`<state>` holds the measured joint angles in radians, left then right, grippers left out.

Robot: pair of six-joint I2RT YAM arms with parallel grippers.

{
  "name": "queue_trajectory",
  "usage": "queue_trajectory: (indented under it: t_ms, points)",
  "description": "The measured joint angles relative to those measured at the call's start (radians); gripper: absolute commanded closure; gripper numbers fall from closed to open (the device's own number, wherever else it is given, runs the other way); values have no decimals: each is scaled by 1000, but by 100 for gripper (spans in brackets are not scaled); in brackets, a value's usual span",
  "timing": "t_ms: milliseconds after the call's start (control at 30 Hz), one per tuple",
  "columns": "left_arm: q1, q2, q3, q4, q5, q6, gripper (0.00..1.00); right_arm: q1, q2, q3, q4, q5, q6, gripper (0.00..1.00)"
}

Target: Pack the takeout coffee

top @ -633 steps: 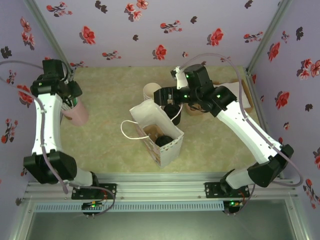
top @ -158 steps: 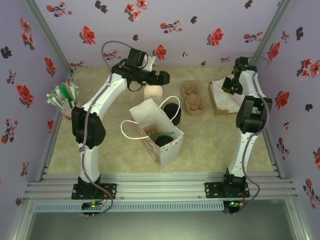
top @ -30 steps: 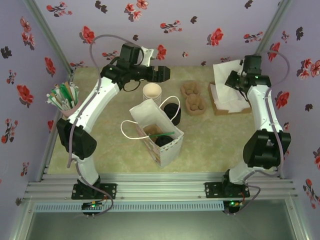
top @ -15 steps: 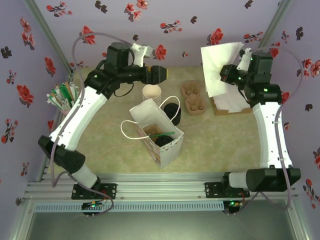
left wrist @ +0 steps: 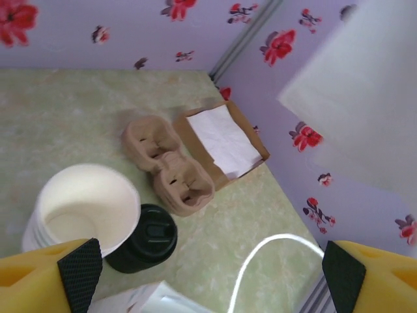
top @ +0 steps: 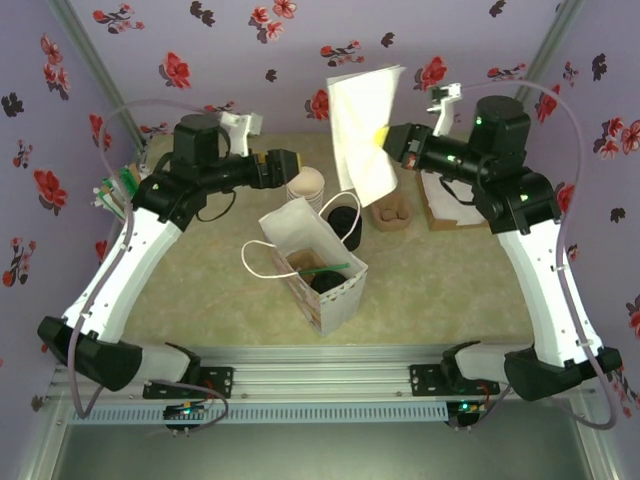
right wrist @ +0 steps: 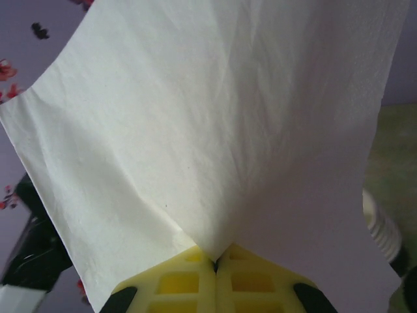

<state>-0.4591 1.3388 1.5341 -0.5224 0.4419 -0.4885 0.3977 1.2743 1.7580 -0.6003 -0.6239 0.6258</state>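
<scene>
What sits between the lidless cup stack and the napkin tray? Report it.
The brown molded cup carrier lies between the cup stack and the napkin tray, seen clearly in the left wrist view.

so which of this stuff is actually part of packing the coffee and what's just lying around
In the job: takeout coffee, paper bag, green straw, napkin.
Lying about: cup stack, lid stack, pulp carriers, napkin tray, straw holder.
</scene>
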Motion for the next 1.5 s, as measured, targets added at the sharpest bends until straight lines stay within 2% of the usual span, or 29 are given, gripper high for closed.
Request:
queue_trajectory:
  t_ms: [267, 467, 733, 1133, 1500]
  points:
    - [117, -124, -168, 34, 51, -76, 9, 277, 75, 56, 5, 4, 39, 100]
    - [190, -196, -247, 44, 76, -108, 10, 384, 169, 60, -11, -6, 45, 100]
    - [219, -204, -319, 41, 87, -116, 10, 388, 227, 24, -107, -32, 47, 100]
    - [220, -207, -340, 35, 88, -115, 10, 379, 227, -87, -218, -25, 5, 100]
    - [222, -205, -340, 36, 95, -115, 10, 372, 205, -93, -331, 67, -49, 100]
